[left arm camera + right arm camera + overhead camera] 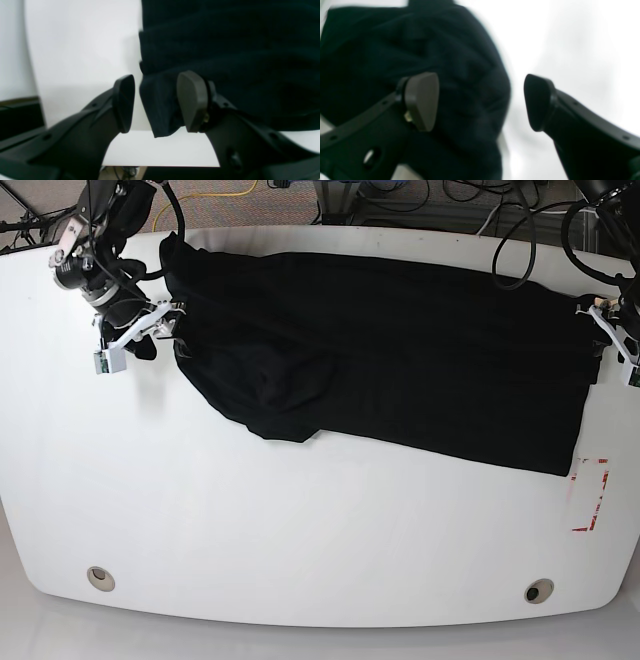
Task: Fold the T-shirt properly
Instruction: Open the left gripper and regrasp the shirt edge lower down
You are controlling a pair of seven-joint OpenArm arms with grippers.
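Left wrist view: the left gripper [155, 102] has its jaws parted, and a hanging fold of the T-shirt [225, 50] sits in the gap — closer to the right-hand pad, which looks to touch the cloth, while the other pad stands clear. No clamp here, so nothing is held. The cloth is soft, matte, limp; it drapes in ridges and will sag from any single pinch, so take a doubled edge or hem corner, not a single layer.

Right wrist view (blurry): the right gripper [480, 102] stands wide open. The T-shirt [395, 50] fills the frame's left, lying behind one pad and reaching partway into the gap; the other pad is over the bare table [570, 37], apart from the cloth. Whether the nearer pad touches the fabric I can't tell.

Base view: the T-shirt [400, 360] lies spread across the far half of the table [300, 560], roughly flat w/ a bunched lobe at its near-left edge. The right gripper [165, 330] is at the shirt's left end, the left gripper [598, 330] at its right end — each at an edge. Light thing, prob. easy to lift, but it'll wrinkle and slip unless both ends rise together.
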